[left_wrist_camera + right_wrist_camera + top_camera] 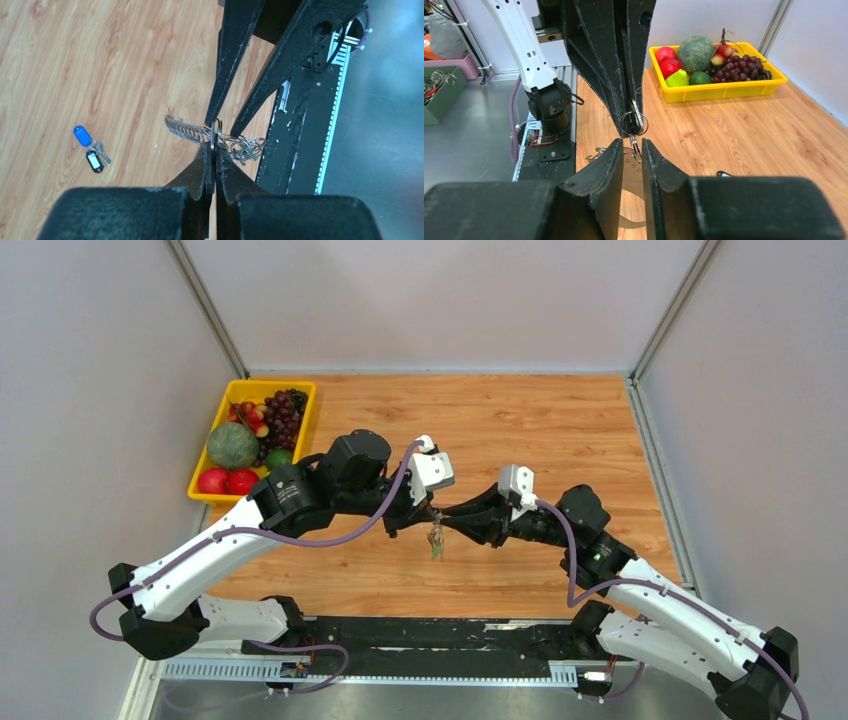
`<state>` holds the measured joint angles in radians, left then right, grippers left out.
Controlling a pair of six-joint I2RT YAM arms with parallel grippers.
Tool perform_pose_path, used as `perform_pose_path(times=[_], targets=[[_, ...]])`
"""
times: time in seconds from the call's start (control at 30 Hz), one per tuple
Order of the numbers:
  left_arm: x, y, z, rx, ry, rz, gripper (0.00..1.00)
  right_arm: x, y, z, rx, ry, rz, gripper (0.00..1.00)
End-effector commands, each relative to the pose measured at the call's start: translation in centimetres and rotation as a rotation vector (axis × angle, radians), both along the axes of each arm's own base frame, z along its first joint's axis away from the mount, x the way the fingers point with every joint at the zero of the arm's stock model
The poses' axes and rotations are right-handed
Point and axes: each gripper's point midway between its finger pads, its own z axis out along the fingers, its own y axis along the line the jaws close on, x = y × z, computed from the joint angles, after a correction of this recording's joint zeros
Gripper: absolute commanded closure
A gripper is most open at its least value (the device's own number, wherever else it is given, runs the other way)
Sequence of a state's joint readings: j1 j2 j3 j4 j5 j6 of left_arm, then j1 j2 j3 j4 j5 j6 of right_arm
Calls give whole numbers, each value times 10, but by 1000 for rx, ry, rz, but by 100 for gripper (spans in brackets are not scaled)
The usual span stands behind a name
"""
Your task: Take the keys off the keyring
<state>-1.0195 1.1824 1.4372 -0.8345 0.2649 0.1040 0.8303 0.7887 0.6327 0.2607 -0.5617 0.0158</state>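
Observation:
The keyring (436, 538) hangs in the air between both grippers, its green tag dangling. My left gripper (215, 148) is shut on one flat ring of it. The coil and loose silvery rings (242, 148) spread to either side. My right gripper (633, 149) meets it head-on, jaws a narrow gap apart. A thin ring and a flat brownish piece of the bunch (634, 167) sit between them. A blue-headed key (82, 135) and a black-and-white key (94, 161) lie together on the wooden table, apart from the ring.
A yellow tray (205, 487) of fruit stands at the far left of the table and shows in the right wrist view (719, 90). The black base rail (420, 635) runs along the near edge, just below the grippers.

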Motion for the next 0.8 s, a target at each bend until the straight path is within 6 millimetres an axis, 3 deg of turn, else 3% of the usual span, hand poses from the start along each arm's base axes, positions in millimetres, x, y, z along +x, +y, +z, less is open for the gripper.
perform_pose_path(times=[0.0,0.13,0.4,0.57,0.77], targets=[[-1,-5,29,-77,-51,-31,100,-5,2,22,32,-47,34,81],[1,-4,30,-76,-55,-13,100,-4,2,19,25,-40,27,99],[9,4,22,-46,-39,70,100,5,-10,26,52,-29,-71,100],[8,0,10,-18,16,82,100,8,-18,39,97,-42,-116,100],[3,-5,9,-28,41,53,100,12,-31,50,158,-53,-190,100]])
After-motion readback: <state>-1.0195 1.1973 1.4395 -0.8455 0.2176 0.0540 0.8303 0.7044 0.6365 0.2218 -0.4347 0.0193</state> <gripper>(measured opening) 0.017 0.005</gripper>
